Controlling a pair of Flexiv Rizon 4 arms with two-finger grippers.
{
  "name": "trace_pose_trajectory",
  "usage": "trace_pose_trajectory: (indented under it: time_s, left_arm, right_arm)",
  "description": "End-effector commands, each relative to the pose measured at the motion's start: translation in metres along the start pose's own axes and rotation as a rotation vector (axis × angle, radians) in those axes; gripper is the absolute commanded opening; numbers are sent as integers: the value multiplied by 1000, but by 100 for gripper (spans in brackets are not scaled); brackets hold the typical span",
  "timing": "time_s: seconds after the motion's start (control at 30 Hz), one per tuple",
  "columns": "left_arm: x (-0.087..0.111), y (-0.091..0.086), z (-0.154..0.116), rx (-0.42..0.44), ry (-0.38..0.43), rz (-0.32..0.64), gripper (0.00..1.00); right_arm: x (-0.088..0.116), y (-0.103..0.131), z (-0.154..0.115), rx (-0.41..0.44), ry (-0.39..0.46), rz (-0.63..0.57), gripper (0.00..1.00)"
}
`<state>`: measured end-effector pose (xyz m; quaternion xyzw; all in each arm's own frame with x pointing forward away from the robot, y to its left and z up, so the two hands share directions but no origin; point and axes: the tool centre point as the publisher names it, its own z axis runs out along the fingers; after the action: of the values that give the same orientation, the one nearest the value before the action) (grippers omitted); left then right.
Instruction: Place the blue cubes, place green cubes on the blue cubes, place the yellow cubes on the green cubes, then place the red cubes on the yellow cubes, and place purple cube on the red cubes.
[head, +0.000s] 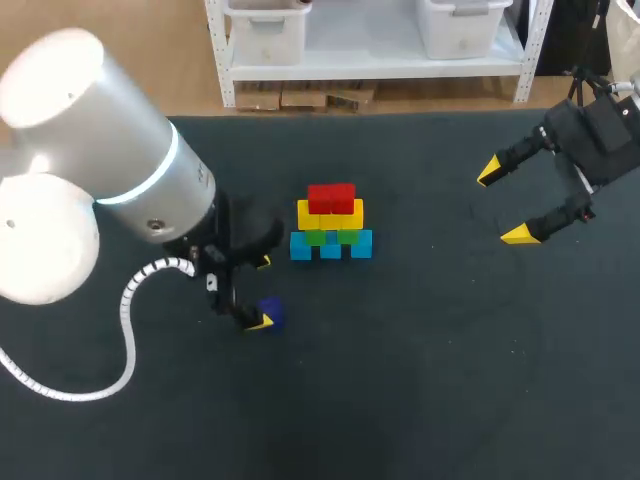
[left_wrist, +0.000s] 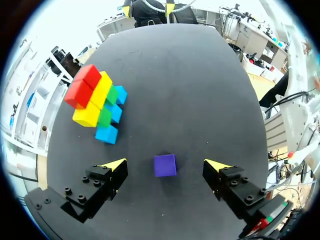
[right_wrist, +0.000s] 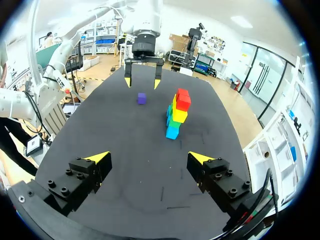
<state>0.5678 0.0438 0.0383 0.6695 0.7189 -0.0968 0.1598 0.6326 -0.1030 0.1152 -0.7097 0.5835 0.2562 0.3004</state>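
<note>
A stepped stack stands mid-table: blue cubes (head: 331, 247) at the base, then green cubes (head: 330, 237), yellow cubes (head: 330, 215) and red cubes (head: 331, 197) on top. The purple cube (head: 273, 313) lies alone on the mat to the front left of it. My left gripper (head: 262, 292) hangs over that cube, open. In the left wrist view the purple cube (left_wrist: 165, 165) lies between the wide-spread fingers, touching neither, with the red cubes (left_wrist: 82, 86) ahead and to one side. My right gripper (head: 504, 203) is open and empty at the far right, above the mat.
The dark mat (head: 450, 380) covers the whole table. In the right wrist view the stack (right_wrist: 176, 115) and the purple cube (right_wrist: 142, 98) lie well ahead of my right gripper (right_wrist: 150, 158), and my left gripper (right_wrist: 142, 82) is beyond them.
</note>
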Motion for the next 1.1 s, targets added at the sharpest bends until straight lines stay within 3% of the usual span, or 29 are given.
trace_pose_trajectory:
  time_s: [0.03, 0.4, 0.53, 0.63, 0.9, 0.97, 1.0, 1.03, 1.1]
  left_arm:
    - [3, -2, 9, -4, 8, -19, 100]
    - [7, -3, 26, -4, 16, -62, 100]
    - [8, -4, 29, -6, 9, -74, 76]
    - [9, -4, 32, -6, 8, -77, 51]
    - [13, -5, 37, -1, 9, -96, 39]
    - [14, -5, 38, -1, 8, -100, 31]
    - [14, -5, 38, -2, 8, -101, 22]
    - [14, -5, 37, -3, 6, -102, 4]
    - [13, -4, 33, -5, 4, -105, 0]
  right_arm:
    - [0, 0, 0, 0, -2, -1, 100]
    - [0, 0, 0, 0, -2, -1, 100]
    - [0, 0, 0, 0, -2, -1, 100]
    - [0, 0, 0, 0, -2, -1, 100]
    - [0, 0, 0, 0, -2, -1, 100]
    - [0, 0, 0, 0, -2, -1, 100]
    - [0, 0, 0, 0, -2, -1, 100]
    - [0, 0, 0, 0, -2, -1, 100]
    - [0, 0, 0, 0, -2, -1, 100]
